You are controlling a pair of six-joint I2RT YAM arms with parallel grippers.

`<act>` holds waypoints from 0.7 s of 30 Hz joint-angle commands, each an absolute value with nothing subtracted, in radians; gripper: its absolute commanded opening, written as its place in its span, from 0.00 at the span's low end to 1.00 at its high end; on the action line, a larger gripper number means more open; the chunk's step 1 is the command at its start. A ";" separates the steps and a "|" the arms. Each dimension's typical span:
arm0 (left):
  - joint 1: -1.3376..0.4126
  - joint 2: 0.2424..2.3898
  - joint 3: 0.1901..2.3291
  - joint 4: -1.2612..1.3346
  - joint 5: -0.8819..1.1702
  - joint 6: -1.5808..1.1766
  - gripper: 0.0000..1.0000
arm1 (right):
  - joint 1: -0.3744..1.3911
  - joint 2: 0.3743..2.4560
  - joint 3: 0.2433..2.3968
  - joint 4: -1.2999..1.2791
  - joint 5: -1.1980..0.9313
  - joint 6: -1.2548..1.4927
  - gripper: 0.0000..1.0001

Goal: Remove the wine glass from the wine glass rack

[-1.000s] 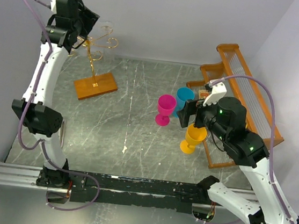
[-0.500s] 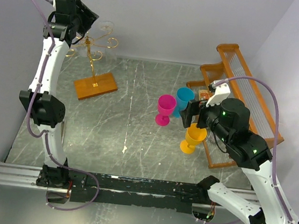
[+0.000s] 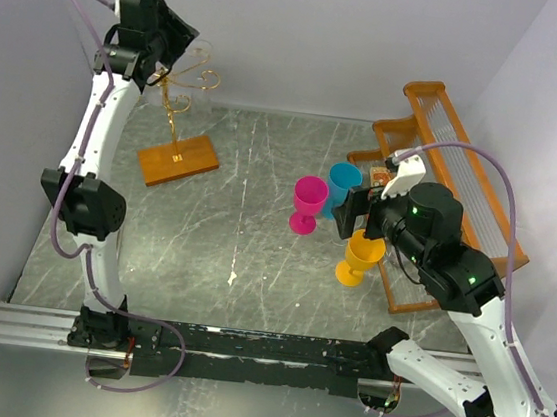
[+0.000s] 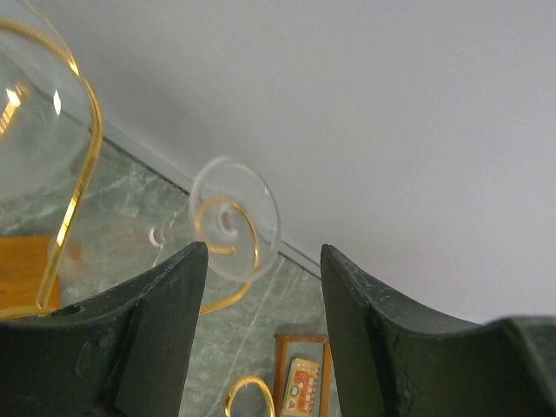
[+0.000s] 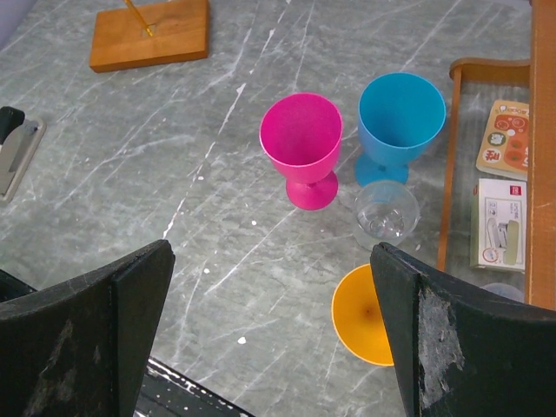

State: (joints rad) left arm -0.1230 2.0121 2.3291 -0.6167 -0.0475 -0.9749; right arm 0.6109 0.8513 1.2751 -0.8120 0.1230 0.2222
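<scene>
The wine glass rack (image 3: 184, 82) is a thin gold wire stand with scrolled arms on a flat wooden base (image 3: 177, 160) at the back left. A clear wine glass (image 3: 200, 52) hangs from its top. In the left wrist view the glass's round foot (image 4: 234, 217) sits on a gold scroll, just beyond my fingertips. My left gripper (image 3: 179, 44) (image 4: 263, 261) is open and empty, level with the rack's top and close beside the glass. My right gripper (image 3: 350, 213) (image 5: 271, 252) is open and empty above the coloured cups.
A magenta cup (image 3: 308, 202), a blue cup (image 3: 343, 181) and an orange cup (image 3: 359, 256) stand at centre right, with a small clear glass (image 5: 386, 213) among them. A large wooden-framed rack (image 3: 455, 158) with clear slats lies at the right. The back wall is right behind the gold rack.
My left gripper has moved to the right, closer to the top of the gold rack and the hanging glass. The right arm has barely moved.
</scene>
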 commanded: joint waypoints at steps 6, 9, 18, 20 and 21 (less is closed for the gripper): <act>-0.209 1.926 2.295 -0.620 -0.188 -1.036 0.65 | 0.611 0.835 1.256 -0.786 0.113 0.223 0.98; -0.218 1.913 2.263 -0.630 -0.230 -1.080 0.63 | 0.611 0.828 1.255 -0.791 0.119 0.223 0.98; -0.227 1.943 2.253 -0.647 -0.294 -1.180 0.56 | 0.611 0.813 1.248 -0.793 0.133 0.215 0.98; -0.227 1.964 2.269 -0.656 -0.307 -1.188 0.56 | 0.611 0.808 1.244 -0.789 0.136 0.213 0.98; -0.228 1.968 2.266 -0.652 -0.315 -1.193 0.56 | 0.612 0.807 1.244 -0.791 0.136 0.211 0.98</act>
